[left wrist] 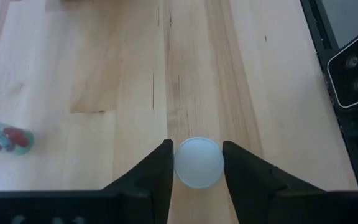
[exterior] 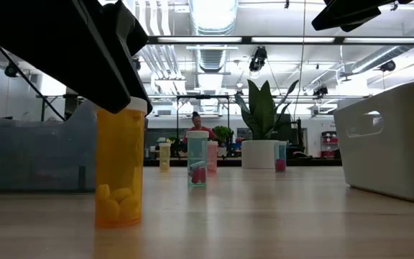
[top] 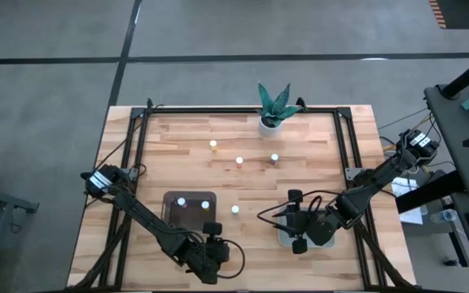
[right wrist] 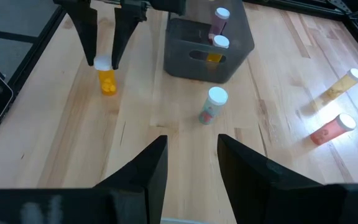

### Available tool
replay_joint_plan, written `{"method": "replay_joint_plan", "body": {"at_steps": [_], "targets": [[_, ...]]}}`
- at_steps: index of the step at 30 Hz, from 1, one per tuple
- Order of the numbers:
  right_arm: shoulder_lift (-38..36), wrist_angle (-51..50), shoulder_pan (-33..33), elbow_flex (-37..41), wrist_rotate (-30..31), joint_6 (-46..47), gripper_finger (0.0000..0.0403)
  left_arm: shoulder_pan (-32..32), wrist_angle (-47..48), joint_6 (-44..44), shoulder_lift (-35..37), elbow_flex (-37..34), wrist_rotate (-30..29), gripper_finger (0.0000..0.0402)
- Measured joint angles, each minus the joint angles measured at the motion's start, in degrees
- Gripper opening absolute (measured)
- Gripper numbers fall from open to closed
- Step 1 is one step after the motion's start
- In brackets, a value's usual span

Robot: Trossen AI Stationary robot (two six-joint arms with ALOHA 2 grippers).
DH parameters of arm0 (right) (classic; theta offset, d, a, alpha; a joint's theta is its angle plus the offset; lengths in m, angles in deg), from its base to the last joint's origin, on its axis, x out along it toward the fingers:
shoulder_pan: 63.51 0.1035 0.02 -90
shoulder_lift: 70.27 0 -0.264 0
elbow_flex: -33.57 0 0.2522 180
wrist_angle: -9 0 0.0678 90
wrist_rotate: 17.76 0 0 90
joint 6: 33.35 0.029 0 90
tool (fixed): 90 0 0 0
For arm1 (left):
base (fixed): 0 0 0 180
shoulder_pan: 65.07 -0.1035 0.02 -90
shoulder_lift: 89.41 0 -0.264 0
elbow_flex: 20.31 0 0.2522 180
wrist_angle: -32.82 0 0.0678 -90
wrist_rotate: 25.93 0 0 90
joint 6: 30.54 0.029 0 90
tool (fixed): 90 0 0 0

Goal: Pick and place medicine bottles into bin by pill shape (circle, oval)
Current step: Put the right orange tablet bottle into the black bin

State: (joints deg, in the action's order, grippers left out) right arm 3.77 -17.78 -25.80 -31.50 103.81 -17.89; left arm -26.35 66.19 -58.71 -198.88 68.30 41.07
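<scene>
An orange medicine bottle (exterior: 120, 167) with a white cap stands on its base on the table near the front edge, just in front of the dark translucent bin (top: 190, 209). My left gripper (left wrist: 197, 163) is above it, shut on its cap; it also shows in the high view (top: 212, 234). My right gripper (right wrist: 191, 155) is open and empty, above the pale bin (exterior: 394, 137) at the front right. The dark bin holds two bottles (right wrist: 216, 28). A clear bottle with red pills (right wrist: 211, 104) stands between the two bins. My left gripper pinches the orange bottle's round white cap (left wrist: 197, 149) between its two fingers, one on each side. The fingers (right wrist: 92, 37) come from above, pointing down. The bottle stands upright with its base on the table (exterior: 118, 219).
Three more bottles (top: 239, 160) stand near the table's middle and far part. A white pot with a green plant (top: 273, 110) stands at the far edge. A black frame runs along the table's edges (top: 137, 138). A person shows far behind the table (exterior: 196, 122).
</scene>
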Motion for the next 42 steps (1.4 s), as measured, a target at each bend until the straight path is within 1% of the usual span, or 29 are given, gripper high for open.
{"method": "replay_joint_plan", "body": {"at_steps": [12,18,23,28,35,38,42], "targets": [[0.0,0.01,0.01,0.0,0.0,0.0,0.0132,0.0,0.34,0.04,0.05,0.45,0.02,0.0105],[0.0,0.01,0.02,0.0,0.01,0.0,0.0132,0.02,0.35,0.48,3.06,1.44,0.02,0.0104],[0.0,-0.19,0.0,0.0,0.0,0.13,0.0132,0.45,3.84,1.6,8.2,1.27,-0.09,0.0104],[0.0,-0.17,0.01,0.0,0.0,0.11,0.0132,1.21,12.64,-0.45,14.51,0.23,-2.3,0.0104],[0.0,-0.09,0.0,0.0,0.0,0.1,0.0132,1.64,26.14,-5.94,21.58,-0.98,-5.64,0.0104],[0.0,-0.05,0.01,0.0,0.0,0.12,0.0132,1.66,27.77,-7.31,24.7,-3.63,-6.59,0.0104],[0.0,-0.02,0.02,0.0,0.02,0.17,0.0132,1.66,27.4,-11.45,29.04,-9.66,-8.14,0.0104]]}}
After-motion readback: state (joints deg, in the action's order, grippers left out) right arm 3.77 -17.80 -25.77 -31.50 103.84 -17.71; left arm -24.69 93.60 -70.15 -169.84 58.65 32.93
